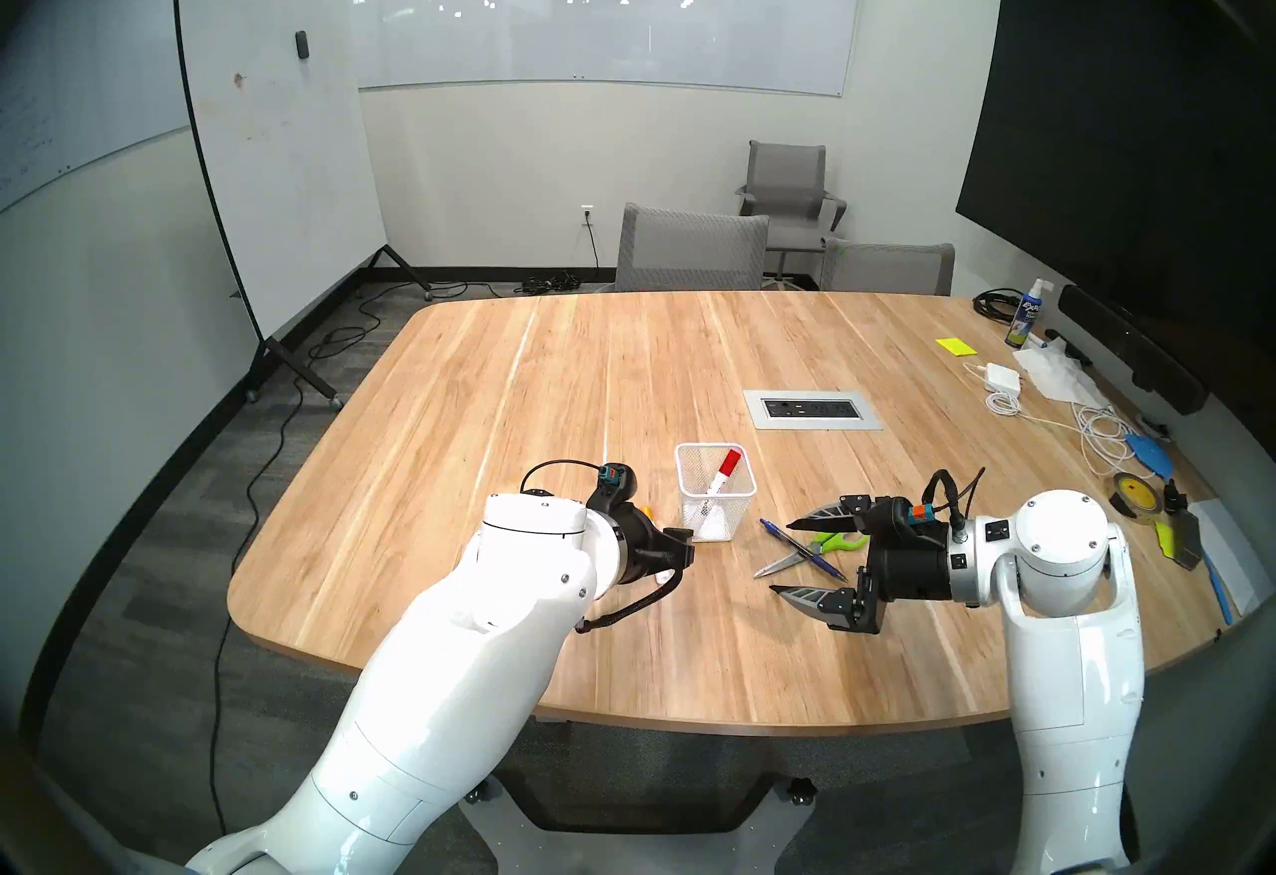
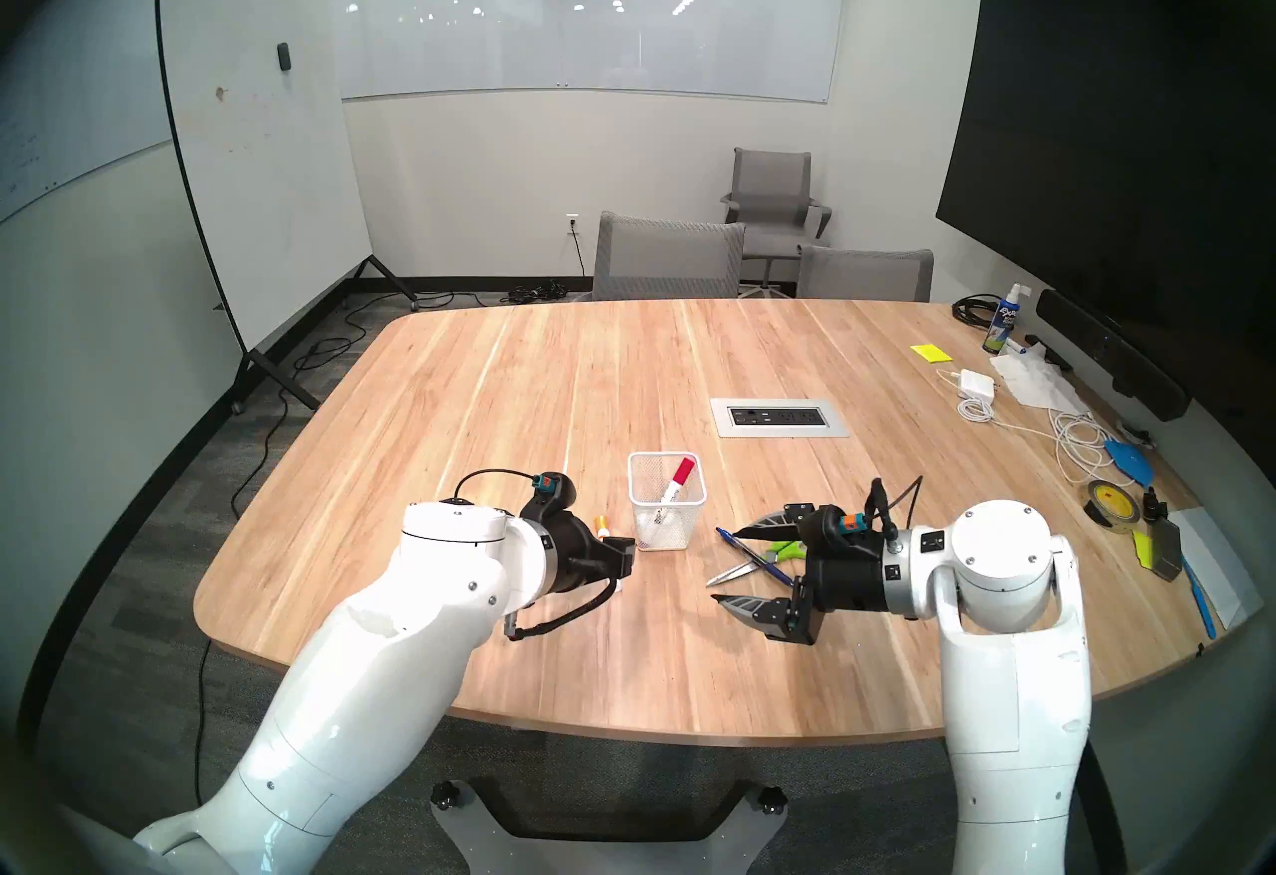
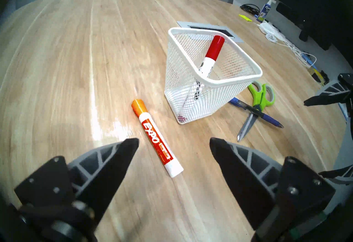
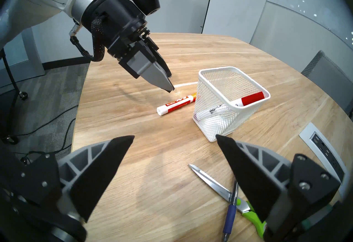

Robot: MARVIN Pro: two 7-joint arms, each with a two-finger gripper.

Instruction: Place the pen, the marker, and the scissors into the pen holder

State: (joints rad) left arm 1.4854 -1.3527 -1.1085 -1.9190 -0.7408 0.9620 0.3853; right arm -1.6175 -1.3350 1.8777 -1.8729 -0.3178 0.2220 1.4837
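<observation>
Pen holder (image 3: 214,81) with red marker (image 3: 211,54) inside.
Left wrist view alone shows the whole orange marker (image 3: 156,139); both tools gape wide, empty.

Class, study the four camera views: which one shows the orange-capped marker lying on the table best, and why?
The left wrist view: the orange-capped marker lies whole and close, label readable, ahead of the open left gripper. The right wrist view shows it smaller, its cap end behind the pen holder. The head views show only slivers of it behind the left wrist.
</observation>
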